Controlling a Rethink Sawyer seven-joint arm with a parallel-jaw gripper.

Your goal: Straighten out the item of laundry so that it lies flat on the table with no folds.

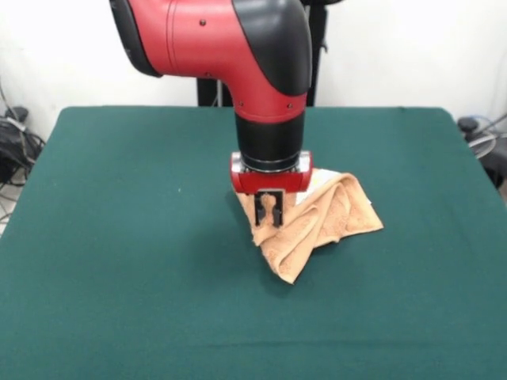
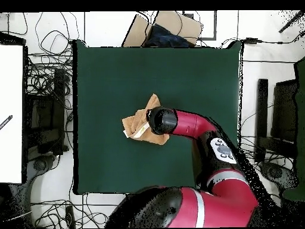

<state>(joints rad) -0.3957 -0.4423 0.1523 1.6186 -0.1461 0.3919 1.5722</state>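
a peach-orange towel (image 1: 321,218) is seen lying crumpled near the middle of the dark green table (image 1: 119,261), a little toward the right side in the front view. it is bunched into thick folds and rolls, with one corner pointing toward the camera and a wider folded lobe spread out to the right. a pale strip, possibly a tag or border, is glimpsed at the towel's far edge beside the red wrist housing. the red and black arm (image 1: 253,55) is brought down from above, and the gripper (image 1: 269,212) is held vertically over the left part of the towel. its dark fingers are seen close together, their tips set against or into the cloth, but whether any fabric is pinched between them cannot be told from these views. in the overhead view the towel (image 2: 138,125) is shown as a folded, irregular patch at the centre of the table (image 2: 107,71), with the arm's end (image 2: 162,120) covering its side nearest the robot, so the gripper itself is hidden there. cables (image 2: 47,77) are strewn on the floor around the table, and a cardboard box (image 2: 164,27) is seen beyond the table's far edge.
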